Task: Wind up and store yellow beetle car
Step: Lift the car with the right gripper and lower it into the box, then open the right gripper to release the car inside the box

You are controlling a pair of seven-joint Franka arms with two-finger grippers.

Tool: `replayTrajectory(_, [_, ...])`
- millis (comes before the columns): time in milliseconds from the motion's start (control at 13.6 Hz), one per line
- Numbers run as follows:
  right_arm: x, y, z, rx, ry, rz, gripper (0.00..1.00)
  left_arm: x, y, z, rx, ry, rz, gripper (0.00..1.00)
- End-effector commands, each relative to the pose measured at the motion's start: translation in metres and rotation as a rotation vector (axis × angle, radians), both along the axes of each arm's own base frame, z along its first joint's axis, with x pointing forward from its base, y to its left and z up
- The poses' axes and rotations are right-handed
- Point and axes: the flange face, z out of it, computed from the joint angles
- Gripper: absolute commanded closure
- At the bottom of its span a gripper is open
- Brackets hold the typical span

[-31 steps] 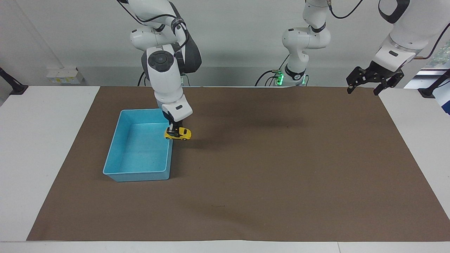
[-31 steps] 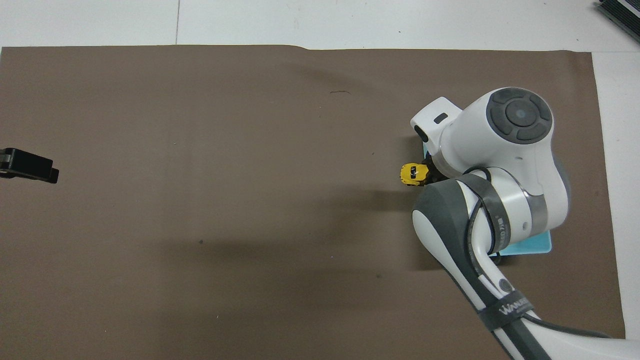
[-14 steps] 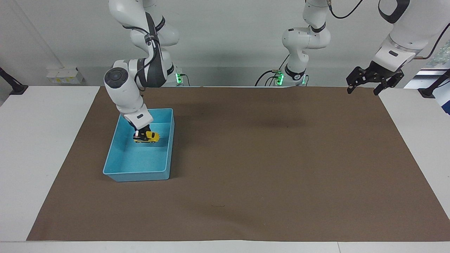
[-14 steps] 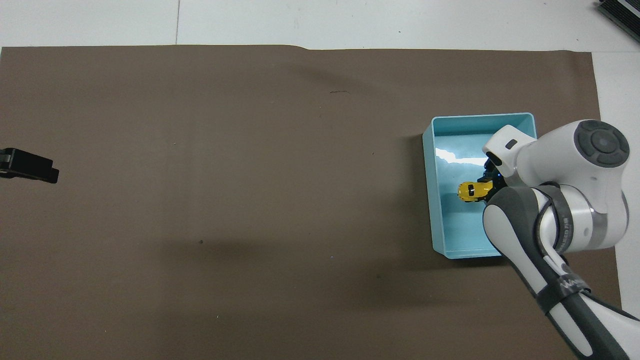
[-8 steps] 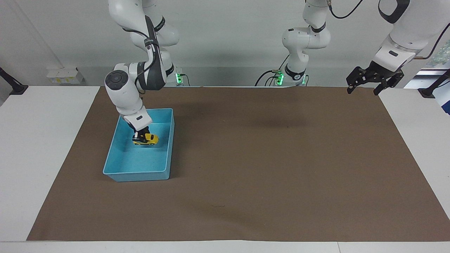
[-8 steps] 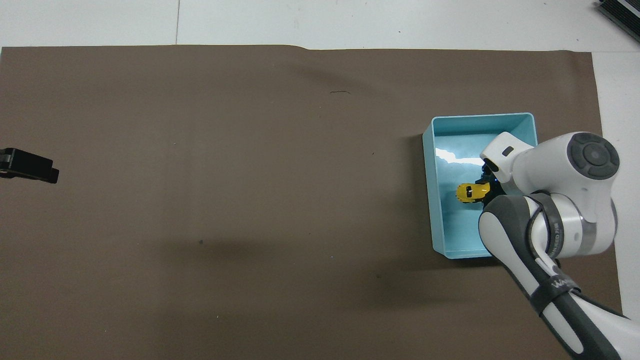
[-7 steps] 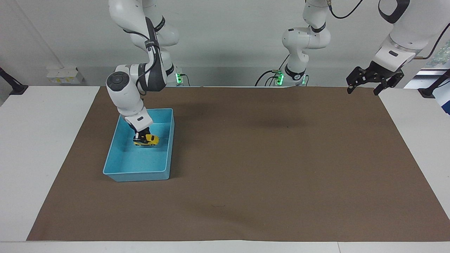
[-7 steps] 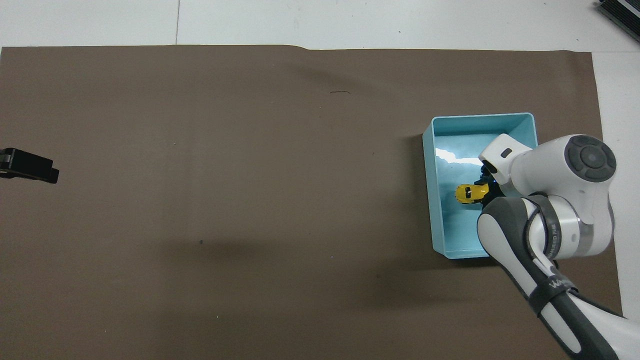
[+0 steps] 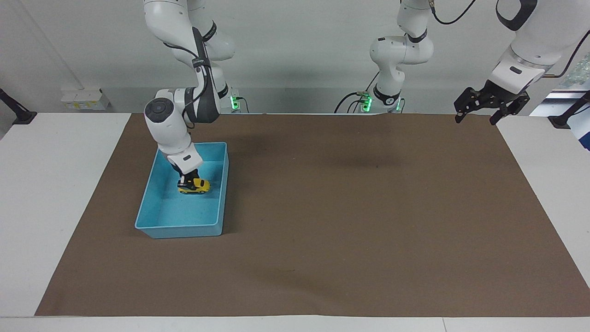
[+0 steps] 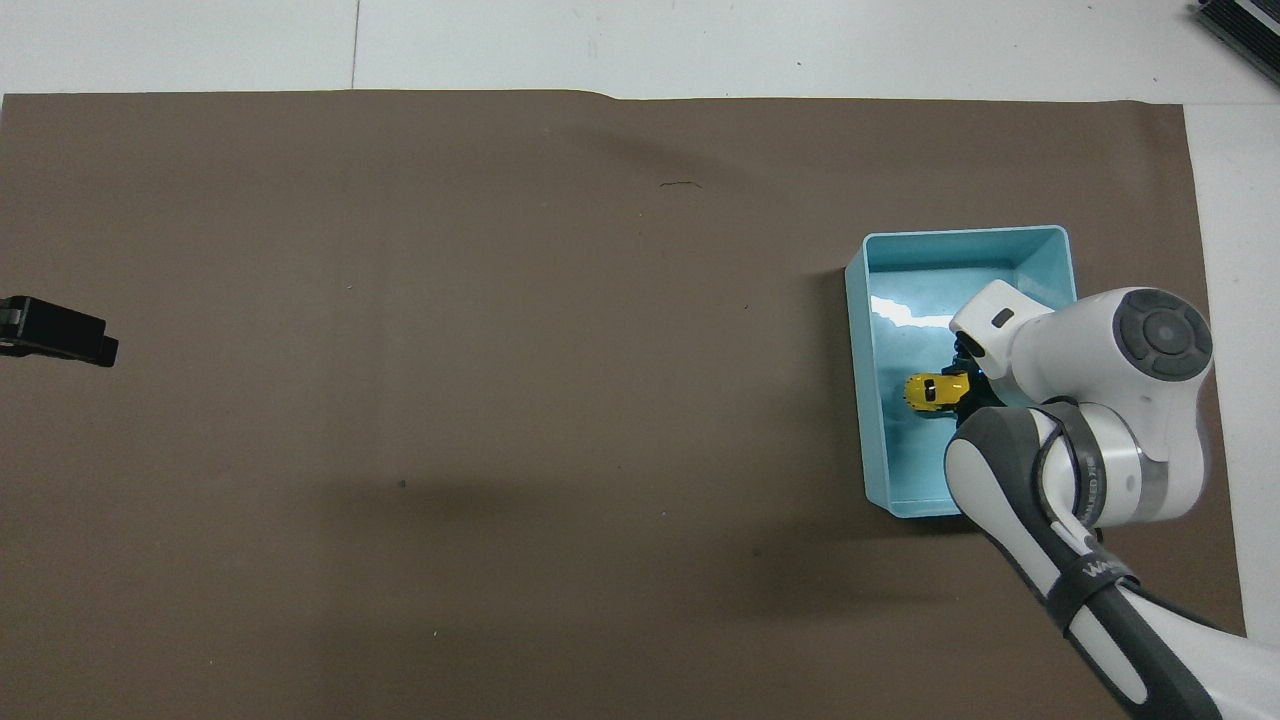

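The yellow beetle car [image 9: 197, 186] [image 10: 928, 391] sits low inside the light blue bin [image 9: 152, 227] [image 10: 862, 440], at about the bin's middle and close to its floor. My right gripper [image 9: 188, 178] [image 10: 962, 383] reaches down into the bin and is shut on the car's rear end. Its wrist hides part of the bin in the overhead view. My left gripper [image 9: 475, 121] [image 10: 60, 335] waits open and empty in the air over the mat's corner at the left arm's end.
A brown mat [image 9: 350, 221] covers most of the white table [image 9: 55, 193]. The bin stands on the mat toward the right arm's end. A white socket box [image 9: 83, 100] lies at the table's edge near the robots.
The right gripper has carried the car from beside the bin's rim into the bin and lowered it toward the floor. The left arm has not moved.
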Motion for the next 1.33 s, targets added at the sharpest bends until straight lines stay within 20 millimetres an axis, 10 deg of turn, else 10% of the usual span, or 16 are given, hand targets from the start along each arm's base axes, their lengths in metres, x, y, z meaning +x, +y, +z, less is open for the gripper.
replayTrajectory(0, [-0.002, -0.003, -0.002, -0.014, -0.012, 0.017, 0.03, -0.003, 0.003, 0.001, 0.018, 0.009, 0.010, 0.00])
replayTrajectory(368, [0.008, 0.000, 0.014, -0.001, -0.010, -0.034, 0.00, -0.003, 0.003, 0.001, 0.018, 0.009, 0.010, 0.00])
replayTrajectory(1252, [0.007, 0.007, 0.158, -0.012, 0.021, -0.444, 0.00, -0.003, 0.003, 0.001, 0.018, 0.009, 0.010, 0.00])
